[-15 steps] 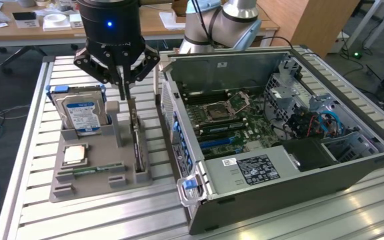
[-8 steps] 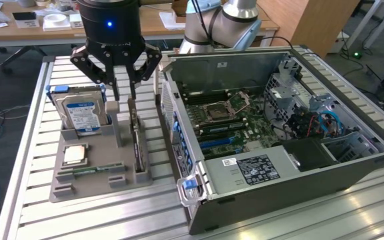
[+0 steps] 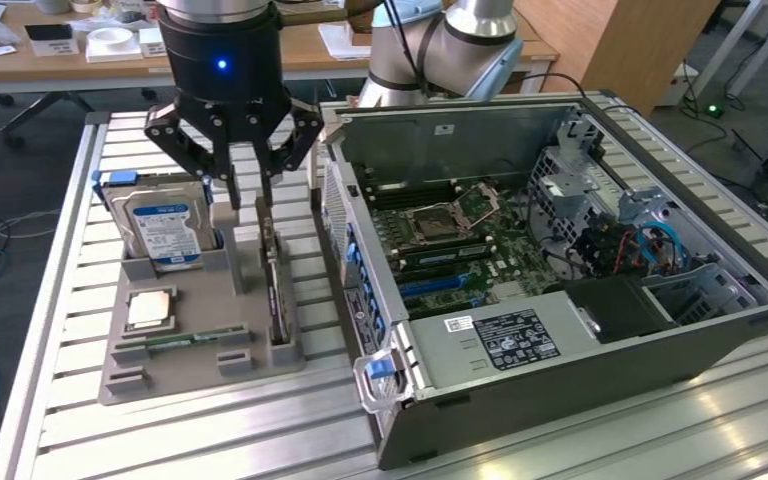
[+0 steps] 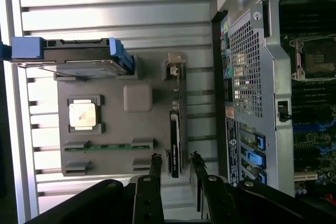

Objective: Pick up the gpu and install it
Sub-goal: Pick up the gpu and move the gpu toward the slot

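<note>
Standing on its long edge in a narrow slot, the gpu (image 3: 275,290) appears as a slim dark strip along the side of the grey holder tray (image 3: 177,365) that lies nearest the computer case (image 3: 544,345). The tray holds three further parts. A silver hard drive (image 3: 168,228) with a blue-and-white label and blue side rails stands upright in a slot at the far end. A square processor chip (image 3: 152,308) lies flat in a framed recess. A small green memory stick (image 3: 184,340) sits in a low slot near the front. The tray rests on a slatted metal surface (image 3: 197,440), just beside the case. The case lies on its side with its panel off, and the motherboard (image 3: 458,235) inside it is exposed. The jaws hang over the gpu's far end and are partly open. In the wrist view the two dark fingers (image 4: 155,167) stand one on each side of the card. The gap between them is wider than the card is thick. Whether a fingertip touches the card cannot be told, and the gpu remains seated in its slot.
</note>
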